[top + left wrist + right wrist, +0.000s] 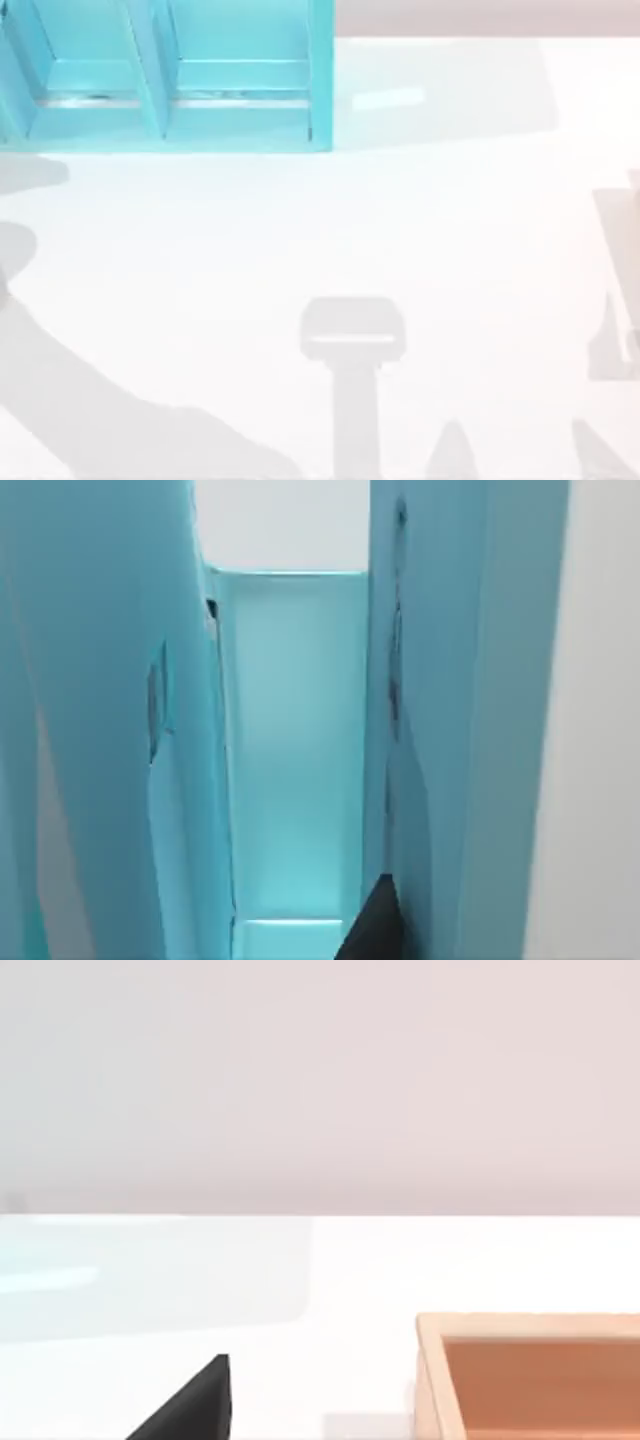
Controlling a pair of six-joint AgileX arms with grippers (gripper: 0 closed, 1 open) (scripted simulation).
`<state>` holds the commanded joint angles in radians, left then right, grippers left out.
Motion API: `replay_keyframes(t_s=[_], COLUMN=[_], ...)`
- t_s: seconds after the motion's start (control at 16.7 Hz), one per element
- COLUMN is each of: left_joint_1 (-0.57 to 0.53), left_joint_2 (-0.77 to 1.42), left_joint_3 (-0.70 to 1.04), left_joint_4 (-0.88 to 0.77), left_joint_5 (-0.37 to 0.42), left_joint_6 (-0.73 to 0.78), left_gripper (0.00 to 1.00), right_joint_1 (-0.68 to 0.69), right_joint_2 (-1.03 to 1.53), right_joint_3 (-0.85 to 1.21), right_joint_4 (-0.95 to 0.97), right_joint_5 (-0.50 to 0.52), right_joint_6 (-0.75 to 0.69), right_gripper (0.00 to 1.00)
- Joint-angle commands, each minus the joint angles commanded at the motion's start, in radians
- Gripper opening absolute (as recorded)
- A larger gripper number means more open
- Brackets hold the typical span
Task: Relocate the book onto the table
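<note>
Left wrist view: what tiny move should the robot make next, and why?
Probably ease the left gripper slightly deeper into the teal shelf unit: it sits between teal walls, and I cannot tell the book from them. The right gripper hangs over the white table near a wooden box.

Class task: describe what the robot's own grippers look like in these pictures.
In the left wrist view, the left gripper is plain matte black, tapering to a narrow tip. In the right wrist view, the right gripper is a black wedge. No cables or markings can be made out.
</note>
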<state>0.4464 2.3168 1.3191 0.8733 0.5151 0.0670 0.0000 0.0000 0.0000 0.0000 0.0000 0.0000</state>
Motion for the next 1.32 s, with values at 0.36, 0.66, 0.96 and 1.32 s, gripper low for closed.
replay_keyframes(t_s=[0.36,0.66,0.96,1.32], left_joint_1=[0.113,0.217,0.259,0.242], left_joint_2=[-0.428,-0.777,-0.888,-0.885], left_joint_3=[-0.199,-0.355,-0.414,-0.417], left_joint_4=[-0.234,-0.423,-0.495,-0.501], left_joint_5=[0.112,0.207,0.244,0.222], left_joint_6=[0.013,0.037,0.05,0.028], left_gripper=[0.0,0.0,0.0,0.0], right_joint_1=[0.0,0.0,0.0,0.0], right_joint_2=[0.0,0.0,0.0,0.0], right_joint_3=[0.0,0.0,0.0,0.0], right_joint_4=[0.0,0.0,0.0,0.0], right_joint_5=[0.0,0.0,0.0,0.0], right_joint_6=[0.0,0.0,0.0,0.0], right_gripper=[1.0,1.0,1.0,1.0])
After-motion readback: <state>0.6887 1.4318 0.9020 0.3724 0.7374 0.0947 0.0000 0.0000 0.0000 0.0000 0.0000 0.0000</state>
